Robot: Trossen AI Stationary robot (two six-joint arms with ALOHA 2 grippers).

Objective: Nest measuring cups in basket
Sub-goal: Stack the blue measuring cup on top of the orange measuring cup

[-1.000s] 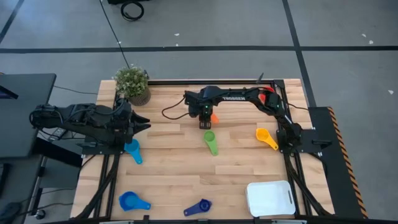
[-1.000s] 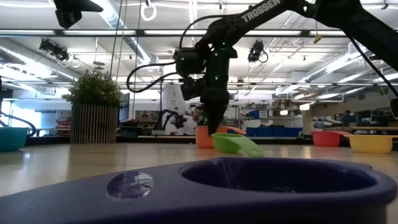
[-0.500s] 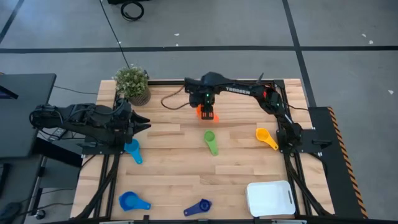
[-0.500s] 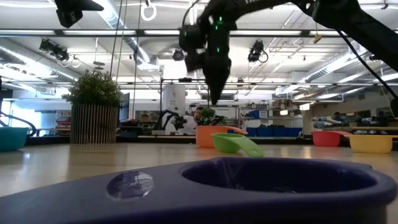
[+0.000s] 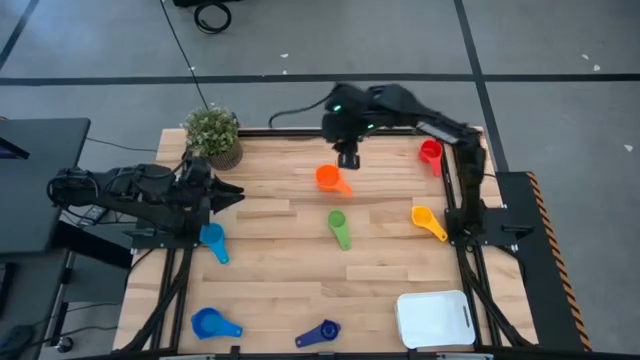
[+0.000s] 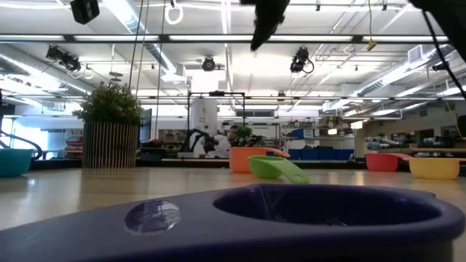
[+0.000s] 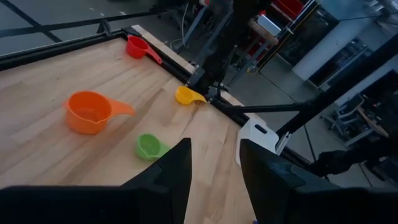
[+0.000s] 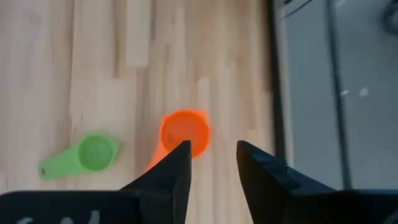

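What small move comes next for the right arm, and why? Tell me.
Probably draw the right claw back, away from the orange cup: it hangs empty above that cup, fingers parted, and is already rising away from it. The left claw waits at the table's left edge.

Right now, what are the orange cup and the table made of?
The orange measuring cup looks like smooth plastic: one even bright colour, with a soft sheen and a moulded flat handle. The table looks like pale wood, probably butcher block: joined strips with visible grain and a matte finish.
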